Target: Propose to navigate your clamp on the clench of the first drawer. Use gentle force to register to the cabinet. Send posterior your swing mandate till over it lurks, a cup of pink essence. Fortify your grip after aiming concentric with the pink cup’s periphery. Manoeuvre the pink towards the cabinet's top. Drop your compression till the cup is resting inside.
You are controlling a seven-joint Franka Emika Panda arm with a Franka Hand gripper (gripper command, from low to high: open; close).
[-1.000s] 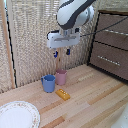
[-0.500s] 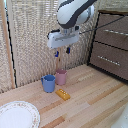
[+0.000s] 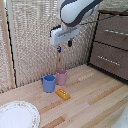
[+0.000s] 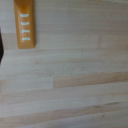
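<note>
Pink cup (image 3: 61, 76) sits on the wooden table (image 3: 95, 100), close beside the blue cup (image 3: 48, 83), an orange block (image 3: 63, 94) just in front. Your clamp (image 3: 63, 46) hangs above them, blue fingers apart, empty. Cabinet (image 3: 112, 45) stands at the exterior view's right.

Home: wooden cabinet (image 3: 114, 42), reed blind (image 3: 35, 40)

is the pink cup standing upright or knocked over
Upright. In the exterior view the pink cup stands on its base on the wooden table, mouth up, beside the blue cup.
</note>
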